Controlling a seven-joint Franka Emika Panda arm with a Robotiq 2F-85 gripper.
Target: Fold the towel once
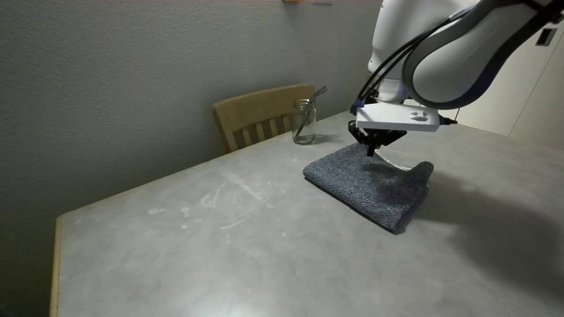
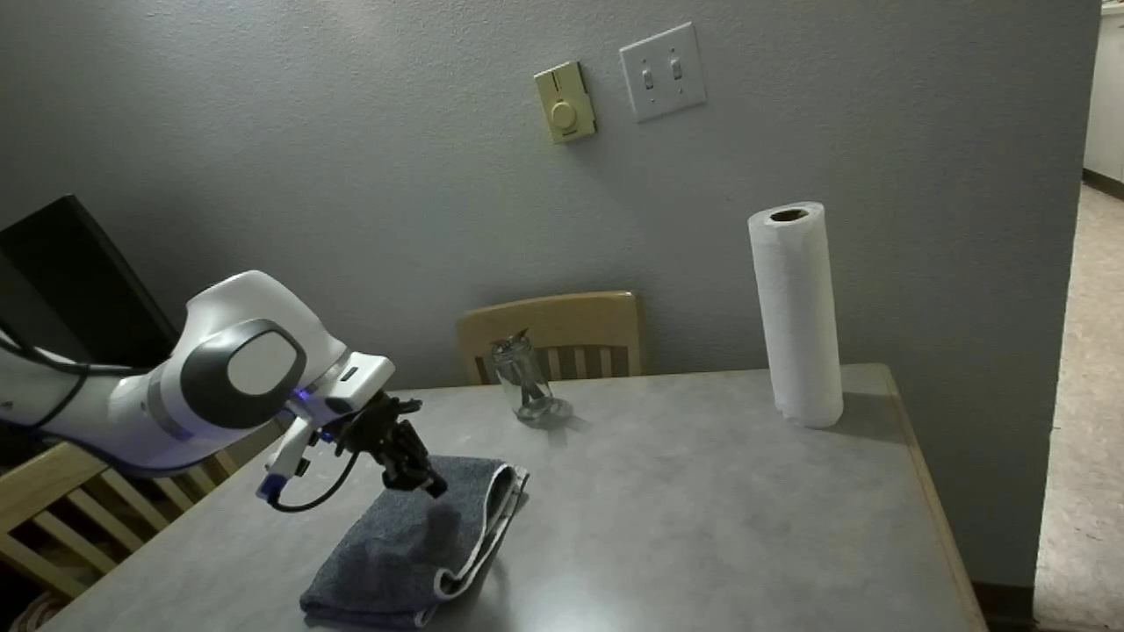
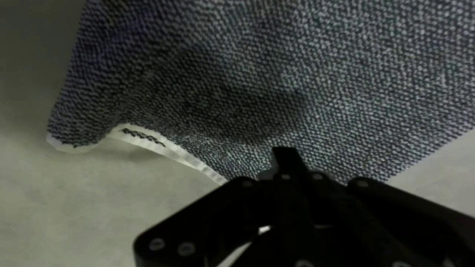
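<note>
The blue-grey towel [image 1: 365, 185] lies folded over on the table in both exterior views. In an exterior view its pale-edged layers [image 2: 481, 544] show along one side, with a loop at the near corner. One corner bulges up off the table [image 1: 424, 169]. In the wrist view the towel [image 3: 334, 74] fills the upper part, with its pale edge curving at the left. My gripper [image 1: 371, 152] hovers just above the towel, near its pale-edged side. It is shut with nothing seen between the fingertips, also in the wrist view [image 3: 285, 152]. White stripes show only along the towel's edge.
A glass jar [image 1: 304, 123] with utensils stands near the table's wall-side edge, beyond the towel. A paper towel roll [image 2: 797, 316] stands upright farther along the table [image 2: 685, 491]. A wooden chair [image 2: 562, 329] is against that edge.
</note>
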